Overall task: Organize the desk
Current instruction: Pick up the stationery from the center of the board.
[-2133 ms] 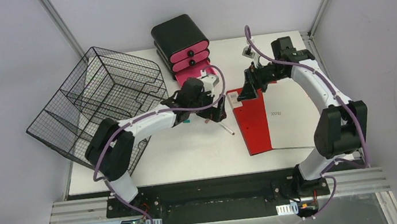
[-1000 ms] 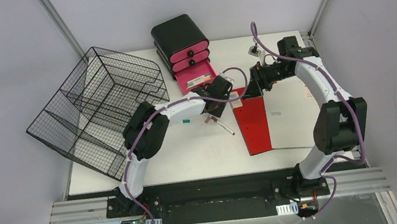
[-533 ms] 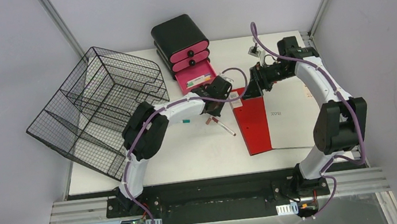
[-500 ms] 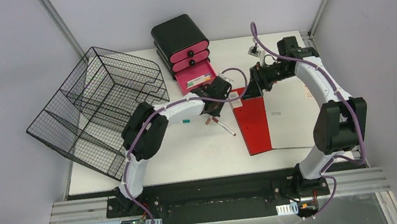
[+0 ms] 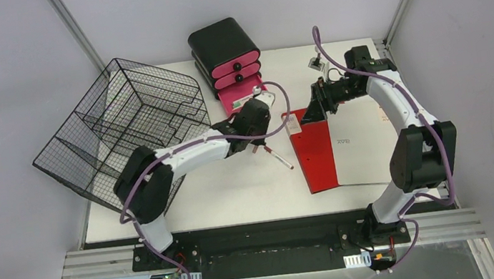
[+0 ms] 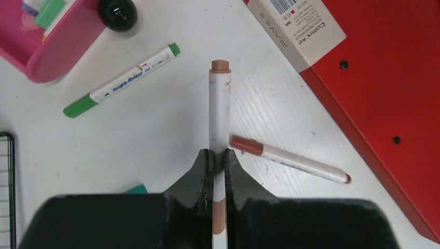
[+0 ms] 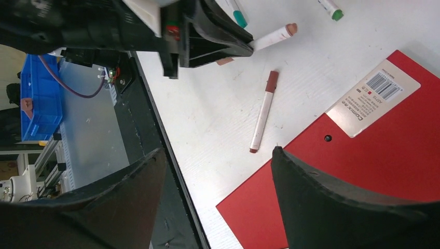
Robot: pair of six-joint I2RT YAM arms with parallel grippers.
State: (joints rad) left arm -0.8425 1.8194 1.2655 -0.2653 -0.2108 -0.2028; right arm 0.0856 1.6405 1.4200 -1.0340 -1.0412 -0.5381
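Item 1, change noted: my left gripper (image 6: 219, 158), wide open a second ago, is now clenched on the brown-capped white marker (image 6: 219, 104) and has drawn back towards the far edge of the desk (image 5: 236, 191). I judge the marker lifted and ready for stowing.

Item 2: open pink drawer (image 6: 57, 49), glossy rounded plastic, belonging to the black drawer unit (image 5: 223, 45) at mid far edge. It is the likely destination.

Item 3, still loose mid-desk: red-capped marker (image 6: 290, 160) and green marker (image 6: 122, 80), both slim smooth cylinders.

Item 4: white-and-red notebook (image 5: 332, 150), flat with a matte cover, on the right half.

Item 5: black wire basket (image 5: 120, 127), open mesh, tilted over the far left corner.

Item 6: right gripper (image 7: 219, 161), spread wide and holding nothing, above the notebook's far edge.
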